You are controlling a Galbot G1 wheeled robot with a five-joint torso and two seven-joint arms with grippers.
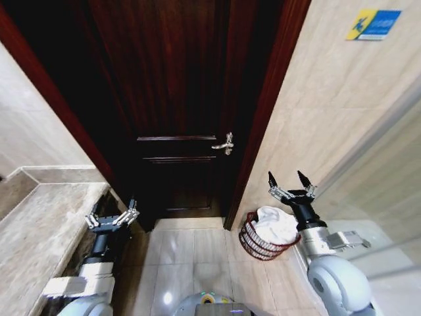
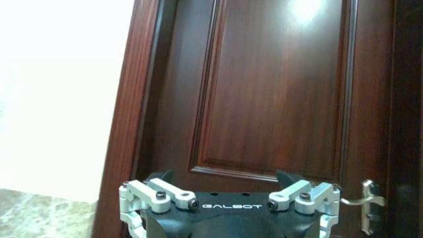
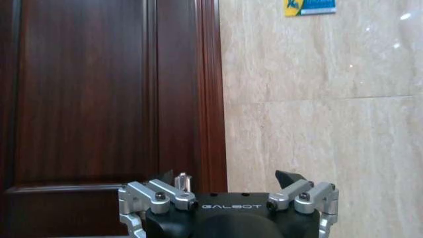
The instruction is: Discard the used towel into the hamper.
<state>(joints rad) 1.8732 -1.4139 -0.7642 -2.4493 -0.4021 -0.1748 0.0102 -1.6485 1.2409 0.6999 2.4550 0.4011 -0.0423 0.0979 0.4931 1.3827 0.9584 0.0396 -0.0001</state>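
two robot arms are raised in a tiled bathroom before a closed dark wooden door. nearest the camera, the left gripper [image 1: 112, 212] is held up beside the marble counter [image 1: 39, 230], its fingers spread wide and holding nothing; the right gripper [image 1: 290, 180] stands upright on the other side, fingers likewise splayed apart and empty. just beside the right arm, on the pale floor tiles [image 1: 191, 253], sits the hamper [image 1: 263, 245], a round reddish-brown wire basket standing near the foot of the door frame and against the beige wall. a white towel [image 1: 275, 224] lies bundled inside it, heaped above the rim. beyond, the door [image 1: 177, 99] carries a silver lever handle [image 1: 225, 145], and a blue and yellow sign [image 1: 373, 24] hangs high on the stone wall [image 1: 329, 112].
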